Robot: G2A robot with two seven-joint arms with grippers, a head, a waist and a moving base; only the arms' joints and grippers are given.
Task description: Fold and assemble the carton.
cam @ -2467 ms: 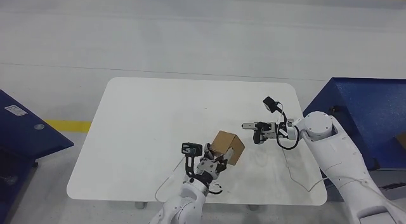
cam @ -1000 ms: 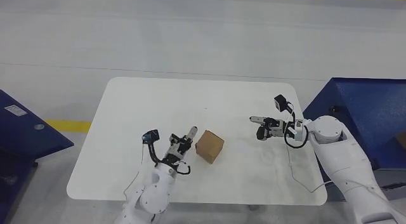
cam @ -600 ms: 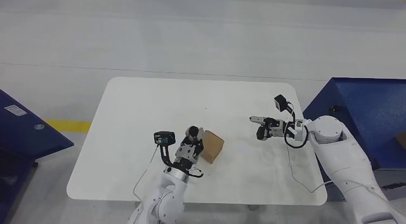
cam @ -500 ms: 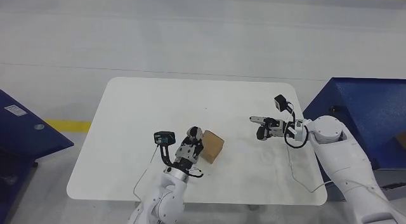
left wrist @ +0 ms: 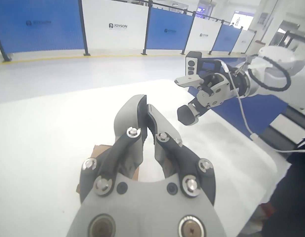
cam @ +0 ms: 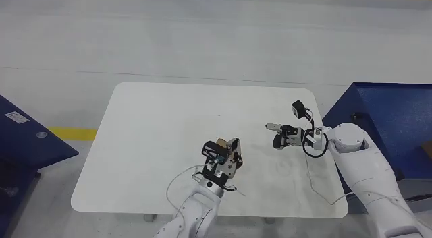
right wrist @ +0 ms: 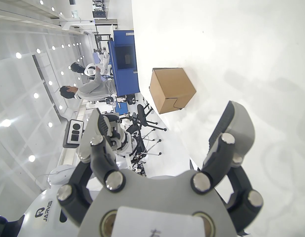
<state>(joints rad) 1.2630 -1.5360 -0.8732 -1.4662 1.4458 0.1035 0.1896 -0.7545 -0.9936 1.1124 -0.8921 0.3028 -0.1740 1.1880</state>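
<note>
The brown carton (right wrist: pixel 171 89) sits closed on the white table (cam: pixel 169 123), with one flap edge showing a small notch on its side. In the top view the carton (cam: pixel 236 152) is mostly hidden behind my left gripper (cam: pixel 227 157). From the left wrist, my left gripper (left wrist: pixel 145 107) is shut on nothing, held just above the carton (left wrist: pixel 100 152), of which one corner shows beneath the fingers. My right gripper (cam: pixel 271 135) hangs open a short way to the carton's right, pointing at it. Its two fingers frame the carton from a distance, the right gripper (right wrist: pixel 164 124) holding nothing.
A blue bin (cam: pixel 391 123) stands off the table's right edge and another blue bin (cam: pixel 20 143) at the left. The right arm's cable (cam: pixel 317 184) trails over the table's right front part. The table's back half is bare white surface.
My left arm has risen and turned, and its shut gripper now sits over the carton. The carton and the right arm have stayed put.
</note>
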